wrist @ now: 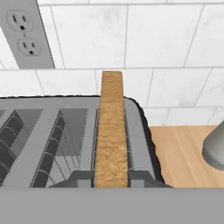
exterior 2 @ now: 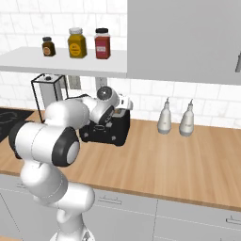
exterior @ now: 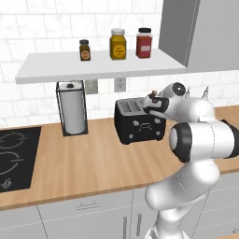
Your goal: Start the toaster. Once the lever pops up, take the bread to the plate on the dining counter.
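The claw (wrist: 112,181) is gripping the bread (wrist: 112,131), which is standing on edge in the toaster's (exterior: 139,123) end slot, a light, stiff, crumbly slice best pinched gently across its flat faces.

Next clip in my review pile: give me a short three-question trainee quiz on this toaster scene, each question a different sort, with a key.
1. True or false: the bread stands on edge in a slot of the toaster.
2. How many jars sit on the shelf above the counter? A) two B) three C) five
3. Fill in: the paper towel roll stands between the toaster and the ____.

Key
1. True; in the hand view the fingers flank the slice, one on each side.
2. B
3. The hob
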Available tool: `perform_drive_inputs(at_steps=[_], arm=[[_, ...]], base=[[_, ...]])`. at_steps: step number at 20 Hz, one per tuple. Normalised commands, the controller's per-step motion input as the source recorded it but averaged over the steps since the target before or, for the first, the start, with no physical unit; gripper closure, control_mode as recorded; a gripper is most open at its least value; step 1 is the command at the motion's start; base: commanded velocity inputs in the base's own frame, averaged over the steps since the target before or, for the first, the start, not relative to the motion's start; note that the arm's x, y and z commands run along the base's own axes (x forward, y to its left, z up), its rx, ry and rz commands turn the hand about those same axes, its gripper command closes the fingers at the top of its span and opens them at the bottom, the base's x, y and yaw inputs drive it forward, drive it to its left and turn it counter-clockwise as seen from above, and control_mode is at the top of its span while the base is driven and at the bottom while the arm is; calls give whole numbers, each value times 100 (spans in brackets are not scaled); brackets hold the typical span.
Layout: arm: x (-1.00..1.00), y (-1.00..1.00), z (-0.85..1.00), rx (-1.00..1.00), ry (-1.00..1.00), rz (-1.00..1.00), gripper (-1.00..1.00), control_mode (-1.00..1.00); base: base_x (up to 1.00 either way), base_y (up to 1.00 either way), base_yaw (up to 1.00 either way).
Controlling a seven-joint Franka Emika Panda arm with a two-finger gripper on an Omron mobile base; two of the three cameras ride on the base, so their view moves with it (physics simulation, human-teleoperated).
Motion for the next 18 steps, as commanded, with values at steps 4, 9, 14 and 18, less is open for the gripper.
perform_drive_inputs(at_steps=[4,9,14,18], arm=[[-26,0,44,3,0,0,100,-100],[-19,0,63,6,-1,0,100,-100],[-52,0,35,5,-1,0,100,-100],[-72,0,36,4,0,0,100,-100]], base=[[0,0,0],[0,0,0],[0,0,0],[0,0,0]])
